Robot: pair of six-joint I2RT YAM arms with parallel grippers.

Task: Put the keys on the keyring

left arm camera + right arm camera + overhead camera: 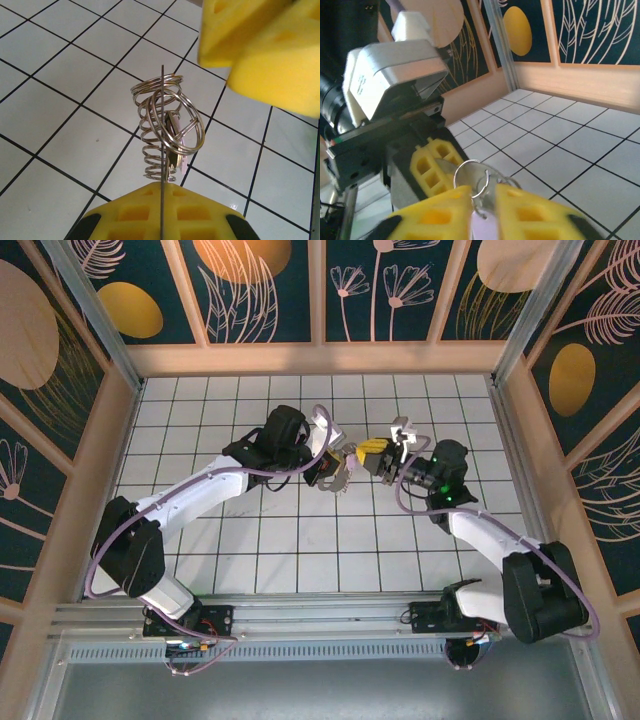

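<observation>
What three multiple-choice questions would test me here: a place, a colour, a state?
1. Where do the left gripper and right gripper meet?
A over the middle of the table
B at its far-left corner
C off its near edge

2. What colour are the fingers?
A red
B yellow
C green

3. The keyring is:
A lying on the table
B fallen off the table
C held up in the left gripper

1 A: the top view shows them mid-table.
2 B: yellow in both wrist views.
3 C: its coils rise from the shut fingers.
</observation>
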